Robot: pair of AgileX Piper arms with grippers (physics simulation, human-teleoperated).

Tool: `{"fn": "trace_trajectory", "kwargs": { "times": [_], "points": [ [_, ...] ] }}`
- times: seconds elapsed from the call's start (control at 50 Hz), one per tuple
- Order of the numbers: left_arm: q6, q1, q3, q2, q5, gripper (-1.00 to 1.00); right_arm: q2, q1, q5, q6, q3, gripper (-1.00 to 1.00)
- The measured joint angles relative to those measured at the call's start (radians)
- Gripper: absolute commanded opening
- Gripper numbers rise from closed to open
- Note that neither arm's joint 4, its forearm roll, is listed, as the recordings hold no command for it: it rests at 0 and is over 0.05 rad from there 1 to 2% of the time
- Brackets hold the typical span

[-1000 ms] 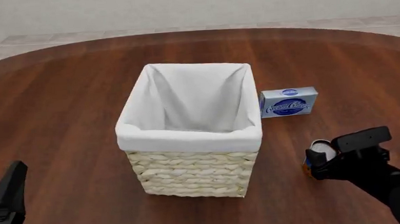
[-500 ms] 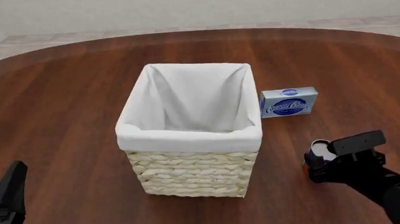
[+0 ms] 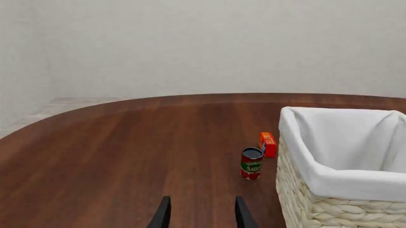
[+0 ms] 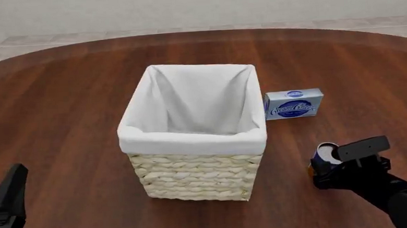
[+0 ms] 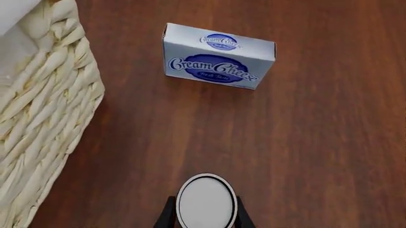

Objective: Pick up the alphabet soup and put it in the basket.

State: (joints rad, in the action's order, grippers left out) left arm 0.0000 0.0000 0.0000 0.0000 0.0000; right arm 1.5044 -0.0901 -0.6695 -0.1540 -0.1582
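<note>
Silver-topped soup can [image 5: 206, 201] stands on the table [image 4: 63, 100], right of the basket [image 4: 193, 146]; my right gripper [image 5: 204, 216] has fingers flanking it, grip uncertain. Left gripper [image 3: 201, 216] spread, idle near-left.

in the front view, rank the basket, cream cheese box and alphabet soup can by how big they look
1. basket, by far the largest.
2. cream cheese box.
3. alphabet soup, smallest as seen, though the right gripper covers much of it, so its full size is unsure.
</note>
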Motion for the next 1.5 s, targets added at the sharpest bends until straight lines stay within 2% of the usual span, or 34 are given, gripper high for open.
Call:
{"fn": "trace_trajectory", "kwargs": {
  "times": [0.16, 0.32, 0.6, 0.86, 1.02, 1.5],
  "points": [
    [0.000, 0.000, 0.000, 0.000, 0.000, 1.00, -0.017, -0.004, 0.013, -0.006, 0.003, -1.00],
    [0.000, 0.000, 0.000, 0.000, 0.000, 1.00, -0.088, -0.008, 0.075, -0.013, -0.005, -1.00],
    [0.000, 0.000, 0.000, 0.000, 0.000, 1.00, -0.282, -0.018, 0.264, -0.031, -0.069, -1.00],
    [0.000, 0.000, 0.000, 0.000, 0.000, 1.00, -0.434, -0.044, 0.447, -0.049, -0.185, -1.00],
    [0.000, 0.000, 0.000, 0.000, 0.000, 1.00, -0.488, -0.064, 0.526, -0.066, -0.251, -1.00],
    [0.000, 0.000, 0.000, 0.000, 0.000, 1.00, -0.531, -0.132, 0.637, -0.094, -0.407, -1.00]
  ]
}}
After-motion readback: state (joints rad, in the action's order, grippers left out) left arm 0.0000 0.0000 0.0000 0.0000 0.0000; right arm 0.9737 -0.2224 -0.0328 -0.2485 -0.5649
